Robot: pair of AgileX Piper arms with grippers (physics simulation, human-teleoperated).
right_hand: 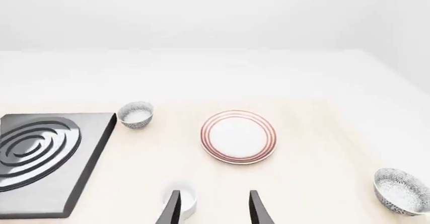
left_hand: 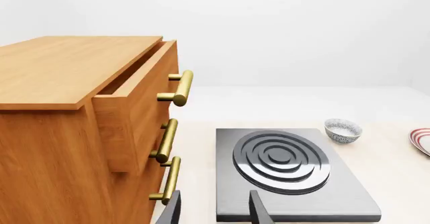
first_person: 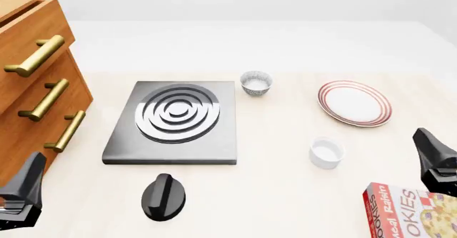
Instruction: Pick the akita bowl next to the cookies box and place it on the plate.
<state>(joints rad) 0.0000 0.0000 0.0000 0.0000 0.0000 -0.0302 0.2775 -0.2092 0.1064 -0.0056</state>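
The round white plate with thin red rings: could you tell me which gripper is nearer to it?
The right gripper. In the front view it sits near the table's right edge, just right of and nearer the camera than the plate. The left gripper is at the near-left corner, nearer the camera than the black stove slab.

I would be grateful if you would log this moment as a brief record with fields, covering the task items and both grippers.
target bowl: akita bowl, seen only in the right wrist view, standing on the table away from the plate
second bowl: other akita bowl, by the far right corner of the stove
plate: plate, nothing on it
cookies box: cookies box, near right edge of the front view
white cup: white cup, nearer than the plate
left gripper: left gripper open, holding nothing
right gripper: right gripper open, holding nothing
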